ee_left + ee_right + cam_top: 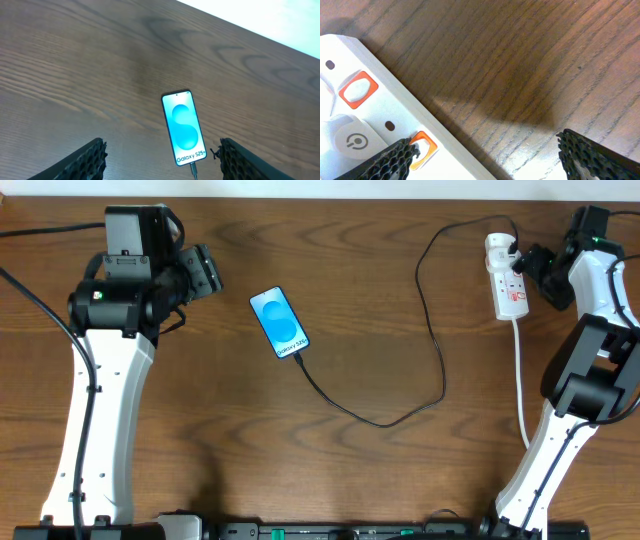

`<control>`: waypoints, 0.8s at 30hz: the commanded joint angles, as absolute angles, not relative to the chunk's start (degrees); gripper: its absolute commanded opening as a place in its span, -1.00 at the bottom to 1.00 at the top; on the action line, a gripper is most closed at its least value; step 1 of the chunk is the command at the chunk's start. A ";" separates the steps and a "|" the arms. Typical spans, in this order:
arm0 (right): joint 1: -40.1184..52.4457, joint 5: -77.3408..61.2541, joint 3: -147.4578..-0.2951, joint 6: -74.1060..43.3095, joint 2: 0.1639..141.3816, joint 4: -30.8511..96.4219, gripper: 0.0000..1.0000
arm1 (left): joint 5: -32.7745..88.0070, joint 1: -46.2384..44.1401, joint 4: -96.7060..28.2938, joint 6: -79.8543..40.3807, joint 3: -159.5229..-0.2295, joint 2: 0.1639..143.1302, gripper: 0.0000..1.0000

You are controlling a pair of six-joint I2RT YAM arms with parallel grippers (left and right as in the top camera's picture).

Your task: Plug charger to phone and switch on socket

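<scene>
while the phone (279,323) lies screen-up on the wooden table (350,480), left of centre, the charger (440,370) loops from its lower end to the far end of the socket (510,295) at the far right. the left gripper (205,272) hangs just left of the phone, jaws wide apart and empty. the right gripper (492,160) is also spread wide, holding nothing, one finger (395,160) over the socket's edge by an orange-red switch (426,142).

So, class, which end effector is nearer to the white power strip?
Right. The right end effector is close beside the power strip; the left end effector is far off, on the other side of the phone.
</scene>
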State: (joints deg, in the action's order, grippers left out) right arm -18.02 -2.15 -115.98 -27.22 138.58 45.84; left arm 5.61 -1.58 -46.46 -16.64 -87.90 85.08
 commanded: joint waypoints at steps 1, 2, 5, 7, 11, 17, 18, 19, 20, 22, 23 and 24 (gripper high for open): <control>-12.12 -11.11 -115.04 -26.74 140.29 47.07 0.86 | 4.84 -1.30 -46.68 -16.12 -88.07 85.73 0.47; -11.97 -11.11 -115.04 -26.74 140.29 47.11 0.86 | 4.84 -1.30 -46.68 -16.12 -88.07 85.73 0.47; -11.29 -11.07 -115.04 -26.72 140.29 47.13 0.86 | 4.84 -1.30 -46.68 -16.12 -88.07 85.73 0.47; -10.83 -11.07 -115.04 -26.72 140.29 47.13 0.86 | 4.84 -1.30 -46.68 -16.12 -88.07 85.73 0.47; -9.80 -10.87 -115.04 -26.72 140.29 47.16 0.87 | 4.84 -1.30 -46.68 -16.10 -88.07 85.73 0.47; -8.75 -10.90 -115.04 -26.72 140.29 47.40 0.87 | 4.84 -1.30 -46.70 -16.10 -88.07 85.73 0.47; -8.60 -10.87 -115.04 -26.72 140.29 47.40 0.87 | 4.84 -1.30 -46.70 -16.10 -88.07 85.73 0.47; -8.49 -10.87 -115.04 -26.72 140.29 47.40 0.87 | 4.84 -1.30 -46.70 -16.10 -88.07 85.73 0.47; -8.43 -10.90 -115.04 -26.74 140.29 47.37 0.87 | 4.84 -1.30 -46.70 -16.10 -88.07 85.73 0.47; -8.40 -10.90 -115.04 -26.74 140.27 47.37 0.87 | 4.84 -1.30 -46.70 -16.10 -88.07 85.73 0.47; -8.40 -10.90 -115.04 -26.72 140.29 47.37 0.87 | 4.84 -1.30 -46.70 -16.10 -88.07 85.73 0.47; -8.40 -10.90 -115.04 -26.72 140.29 47.40 0.86 | 4.84 -1.30 -46.70 -16.10 -88.07 85.73 0.47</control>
State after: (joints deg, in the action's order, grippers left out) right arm -16.19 2.66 -116.20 -28.05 138.26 46.74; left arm 5.61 -1.58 -46.48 -16.64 -87.90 85.08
